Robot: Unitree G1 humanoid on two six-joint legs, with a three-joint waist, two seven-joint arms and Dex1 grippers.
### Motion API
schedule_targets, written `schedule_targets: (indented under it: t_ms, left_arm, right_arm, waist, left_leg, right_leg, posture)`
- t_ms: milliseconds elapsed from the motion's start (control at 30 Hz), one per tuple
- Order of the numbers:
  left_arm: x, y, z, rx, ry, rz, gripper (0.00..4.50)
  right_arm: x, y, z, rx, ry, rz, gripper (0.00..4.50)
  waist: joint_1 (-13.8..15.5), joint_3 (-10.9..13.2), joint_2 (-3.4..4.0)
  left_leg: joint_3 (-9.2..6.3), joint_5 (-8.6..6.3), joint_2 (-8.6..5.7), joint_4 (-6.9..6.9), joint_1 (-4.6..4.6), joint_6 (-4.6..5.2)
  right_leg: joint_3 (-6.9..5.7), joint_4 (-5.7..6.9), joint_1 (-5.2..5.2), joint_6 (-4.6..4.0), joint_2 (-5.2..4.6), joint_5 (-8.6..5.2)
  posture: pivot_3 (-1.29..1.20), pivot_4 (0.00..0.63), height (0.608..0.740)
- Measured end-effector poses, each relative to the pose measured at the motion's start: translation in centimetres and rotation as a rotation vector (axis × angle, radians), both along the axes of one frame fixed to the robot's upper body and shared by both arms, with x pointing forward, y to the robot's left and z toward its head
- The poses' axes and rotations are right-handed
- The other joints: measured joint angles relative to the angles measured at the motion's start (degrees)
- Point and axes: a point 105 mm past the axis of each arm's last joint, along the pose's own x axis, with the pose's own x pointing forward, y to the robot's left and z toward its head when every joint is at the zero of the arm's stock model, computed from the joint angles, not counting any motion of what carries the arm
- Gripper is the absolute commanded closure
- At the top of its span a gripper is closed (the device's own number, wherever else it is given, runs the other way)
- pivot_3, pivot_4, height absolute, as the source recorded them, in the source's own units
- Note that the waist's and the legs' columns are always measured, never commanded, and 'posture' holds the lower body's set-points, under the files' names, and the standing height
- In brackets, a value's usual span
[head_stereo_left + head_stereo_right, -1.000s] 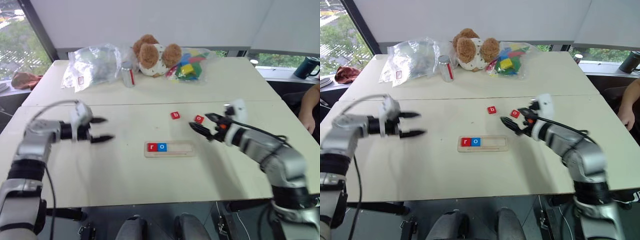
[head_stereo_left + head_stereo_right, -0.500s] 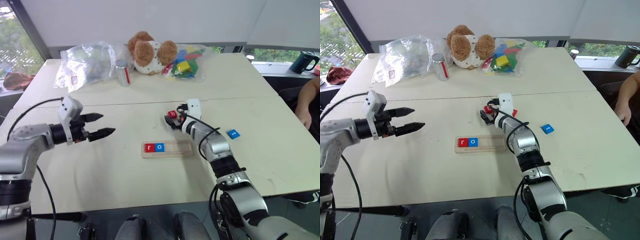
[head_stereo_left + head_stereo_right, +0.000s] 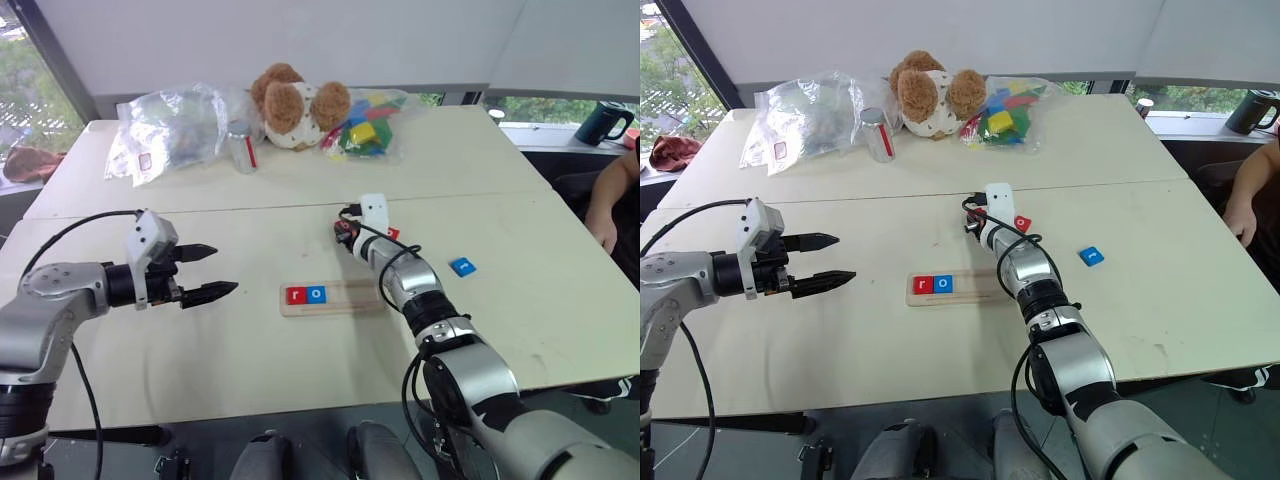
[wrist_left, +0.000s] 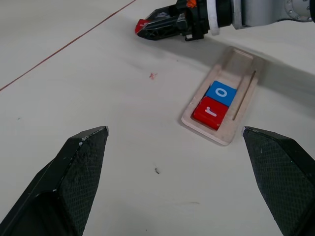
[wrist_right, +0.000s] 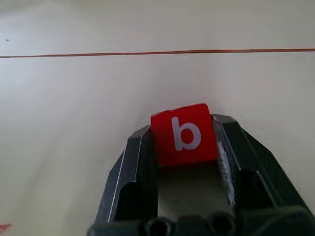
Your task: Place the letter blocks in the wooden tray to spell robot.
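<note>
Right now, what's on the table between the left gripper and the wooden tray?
Nothing: in the left eye view, only bare tabletop separates the open left gripper from the wooden tray. The left wrist view confirms it, showing just a small red speck on the surface.

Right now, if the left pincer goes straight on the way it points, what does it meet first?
Probably the wooden tray, at its end with the red r tile. The open left pincer points across bare table toward it, though it may be aimed slightly beside it; depth is unclear.
</note>
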Motion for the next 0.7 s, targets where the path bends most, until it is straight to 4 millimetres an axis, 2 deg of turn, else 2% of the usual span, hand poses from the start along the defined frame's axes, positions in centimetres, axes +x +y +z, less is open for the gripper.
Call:
schedule_targets:
  t_ms: [167, 267, 300, 367, 467, 567, 700]
  left_arm:
    - [0.0, -1.1, 0.0, 0.010, -0.002, -0.041, 0.00]
    - [-0.5, -2.4, -0.2, 0.023, 0.009, -0.111, 0.00]
    - [-0.6, -2.8, -0.4, 0.028, 0.016, -0.135, 0.00]
    - [-0.8, -4.0, -0.7, 0.037, 0.028, -0.197, 0.00]
    - [-0.7, -5.6, -0.6, 0.035, 0.015, -0.270, 0.00]
    - [-0.4, -7.0, -0.1, 0.029, -0.006, -0.335, 0.00]
    - [-0.1, -7.7, -0.2, 0.028, 0.008, -0.381, 0.00]
  right_arm:
    - [-0.3, -0.4, 0.5, -0.018, -0.030, -0.007, 3.31]
    - [-1.7, -2.3, 2.8, -0.007, -0.119, -0.057, 3.31]
    - [-2.4, -3.4, 3.6, -0.002, -0.149, -0.097, 3.31]
    - [-5.3, -6.2, 4.8, 0.006, -0.179, -0.213, 3.31]
    - [-9.9, -8.6, 4.0, 0.014, -0.113, -0.346, 3.31]
    - [-13.3, -9.2, 3.1, 0.013, -0.043, -0.405, 3.31]
    - [-15.6, -9.6, 1.9, -0.016, 0.021, -0.443, 3.31]
  waist:
    - [-0.1, 0.0, 0.00]
    - [0.6, 0.0, 0.02]
    - [0.7, 0.0, 0.02]
    - [1.4, 0.0, 0.00]
    - [2.0, 0.0, 0.00]
    - [1.8, 0.0, 0.00]
    - [1.8, 0.0, 0.00]
  left_leg:
    - [-0.03, 0.01, 0.00, 0.01, -0.02, -0.01]
    - [-0.12, 0.00, -0.01, -0.01, -0.12, 0.00]
    - [-0.14, -0.02, -0.01, -0.01, -0.14, 0.03]
    - [-0.19, -0.06, -0.01, -0.02, -0.16, 0.08]
    - [-0.13, -0.06, -0.02, 0.01, -0.16, 0.10]
    - [0.02, -0.20, -0.03, 0.06, -0.06, 0.39]
    - [0.00, -0.17, 0.03, 0.07, 0.29, 0.38]
  right_leg:
    - [0.00, 0.04, 0.01, 0.00, 0.00, 0.00]
    - [-0.01, 0.08, -0.03, 0.00, 0.00, 0.00]
    - [-0.01, 0.07, -0.03, 0.00, -0.01, 0.00]
    - [0.00, 0.06, -0.03, 0.00, 0.00, 0.00]
    - [0.02, 0.03, -0.01, 0.00, 0.02, 0.00]
    - [0.09, -0.03, 0.00, 0.00, 0.06, 0.00]
    - [0.12, 0.04, 0.29, -0.03, 0.25, -0.01]
  posture:
    - [0.00, 0.150, 0.740]
    - [0.00, 0.150, 0.740]
    - [0.00, 0.150, 0.740]
    - [0.00, 0.150, 0.740]
    - [0.00, 0.150, 0.740]
    - [0.00, 0.150, 0.740]
    - [0.00, 0.150, 0.740]
